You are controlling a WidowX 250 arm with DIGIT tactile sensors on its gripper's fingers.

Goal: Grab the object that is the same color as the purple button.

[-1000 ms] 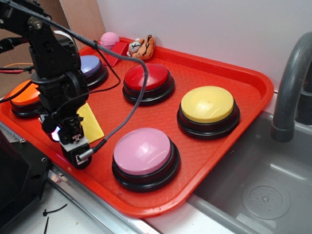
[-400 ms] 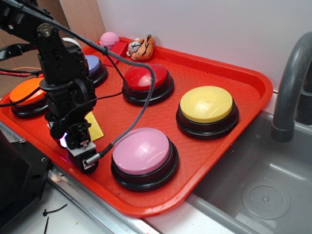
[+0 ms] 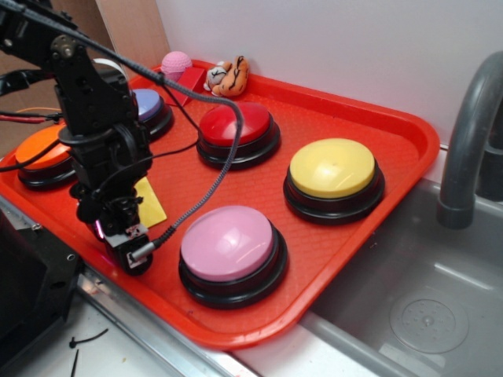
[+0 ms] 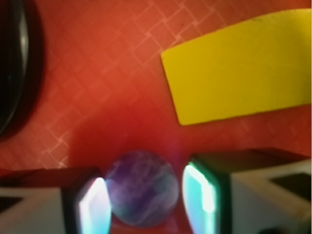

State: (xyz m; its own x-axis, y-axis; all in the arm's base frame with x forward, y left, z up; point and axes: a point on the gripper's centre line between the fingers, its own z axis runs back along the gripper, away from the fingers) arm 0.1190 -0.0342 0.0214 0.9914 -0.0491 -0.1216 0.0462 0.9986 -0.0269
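Red plastic tray (image 3: 377, 126) beside a steel sink (image 3: 440, 306) is your work surface; it carries several domed push buttons. Note the purple button (image 3: 148, 104) at the far left corner: its periwinkle dome sets the target colour. The larger pale pink button (image 3: 228, 242) near the front edge is not a match, and neither is the pink dimpled ball (image 3: 177, 61) at the back.

Locate the yellow card (image 4: 239, 68) lying flat on the tray; the gripper (image 4: 146, 204) hangs just in front of it, low over the tray near the front left edge.

Locate the small purple ball (image 4: 141, 194) in the wrist view. It sits on the tray floor directly between the two fingers. Expect it to be light, hard and smooth, so it will likely roll or squirt out under an off-centre pinch. Take hold across its widest girth, pads level with its middle.

The jaws stand parted, only slightly wider than the ball. The left pad (image 4: 94, 204) appears to touch it or nearly so; a narrow gap remains at the right pad (image 4: 200, 200). Nothing is gripped yet.
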